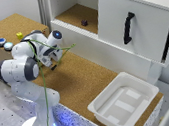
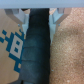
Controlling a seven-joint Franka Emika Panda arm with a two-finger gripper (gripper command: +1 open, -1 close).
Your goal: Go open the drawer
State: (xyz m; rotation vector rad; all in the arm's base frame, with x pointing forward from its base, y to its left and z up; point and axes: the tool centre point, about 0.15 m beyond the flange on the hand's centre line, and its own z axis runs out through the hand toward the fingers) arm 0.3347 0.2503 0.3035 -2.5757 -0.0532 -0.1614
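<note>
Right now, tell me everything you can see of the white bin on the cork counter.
The white bin is a shallow rectangular tray, seemingly plastic, with rounded corners and a raised rim. It sits upright and flat on the cork counter near the counter's end at the exterior view's right, below the cabinet door with the black handle. Its inside looks empty, with faint ridges on the floor. Nothing touches it but the counter; the arm is well apart from it.

White cabinet door [image 1: 135, 23] sitting ahead of me at the exterior view's right, its front tilting slightly, black vertical handle [image 1: 128, 27] standing on its face, a dark gap showing along its right edge
</note>
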